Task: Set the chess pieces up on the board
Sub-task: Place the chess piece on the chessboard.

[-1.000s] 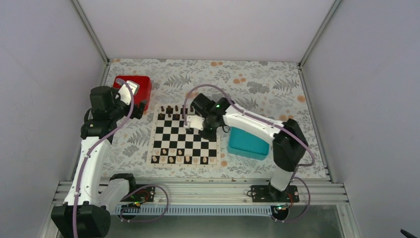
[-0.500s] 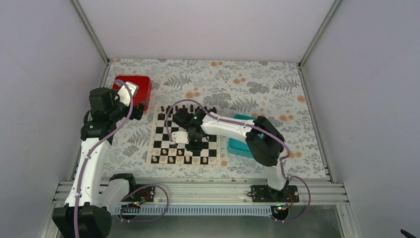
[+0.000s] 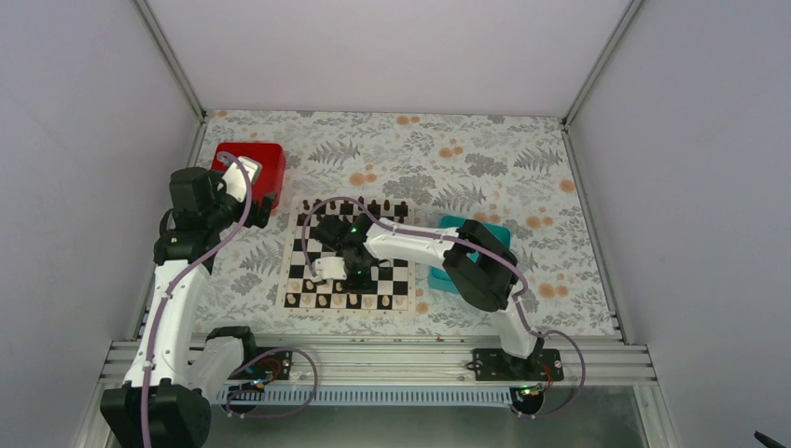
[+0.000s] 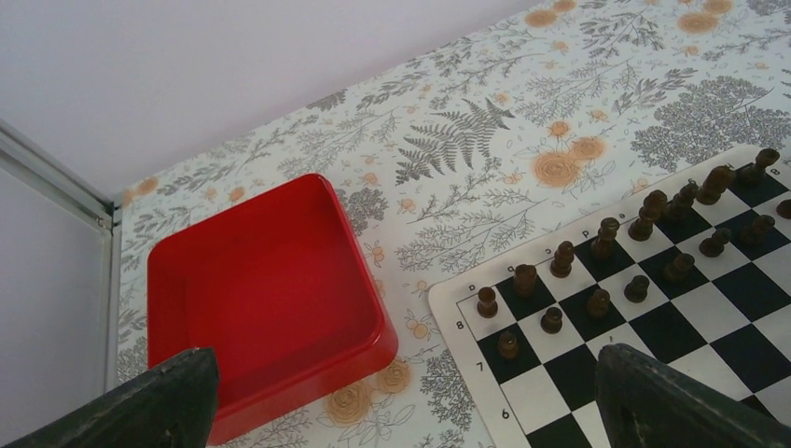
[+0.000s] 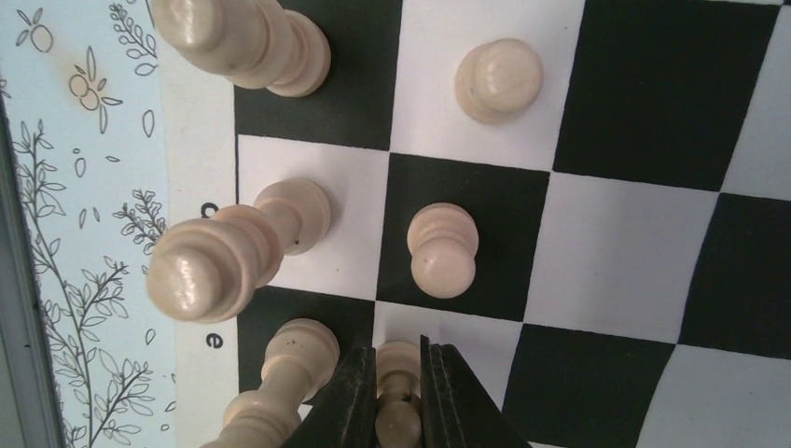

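The chessboard [image 3: 347,257] lies mid-table, with dark pieces [image 3: 347,207] along its far rows and light pieces [image 3: 338,301] along the near row. My right gripper [image 3: 338,271] reaches low over the board's near middle part. In the right wrist view it [image 5: 398,403] is shut on a light pawn [image 5: 399,411] that stands over a white square beside a tall light piece [image 5: 280,387]. Two more light pawns [image 5: 444,248] stand on the same row. My left gripper [image 4: 401,401] hovers open between the red tray [image 4: 261,299] and the board corner [image 4: 476,317], holding nothing.
A teal tray [image 3: 466,254] sits right of the board, partly under the right arm. The red tray [image 3: 254,166] is at the far left. The floral cloth [image 3: 485,159] covers the table between walls and metal rails.
My right arm moved from just right of the board's middle to its near middle, carrying the pawn down toward the second row. The left arm stayed still.
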Robot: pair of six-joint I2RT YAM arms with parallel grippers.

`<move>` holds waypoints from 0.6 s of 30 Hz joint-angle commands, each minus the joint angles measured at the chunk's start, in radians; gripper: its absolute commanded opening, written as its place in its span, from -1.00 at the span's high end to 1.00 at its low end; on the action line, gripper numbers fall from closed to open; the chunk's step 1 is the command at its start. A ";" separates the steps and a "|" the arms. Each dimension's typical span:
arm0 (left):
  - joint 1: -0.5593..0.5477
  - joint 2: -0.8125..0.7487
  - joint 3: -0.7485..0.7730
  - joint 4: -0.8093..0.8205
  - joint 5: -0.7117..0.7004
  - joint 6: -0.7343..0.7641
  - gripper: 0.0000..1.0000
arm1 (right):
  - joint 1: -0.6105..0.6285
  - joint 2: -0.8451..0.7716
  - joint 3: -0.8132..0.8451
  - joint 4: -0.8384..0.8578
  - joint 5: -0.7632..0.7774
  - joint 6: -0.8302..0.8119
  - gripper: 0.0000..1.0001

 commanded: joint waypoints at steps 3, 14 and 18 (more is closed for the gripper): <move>0.011 -0.017 -0.012 0.025 0.025 -0.006 -1.00 | 0.011 0.011 0.024 0.002 0.006 0.006 0.91; 0.017 -0.019 -0.010 0.021 0.035 -0.007 -1.00 | 0.008 -0.005 0.020 0.015 0.048 0.012 0.91; 0.018 -0.020 -0.010 0.020 0.038 -0.007 -1.00 | 0.008 -0.004 0.014 0.018 0.054 0.011 0.91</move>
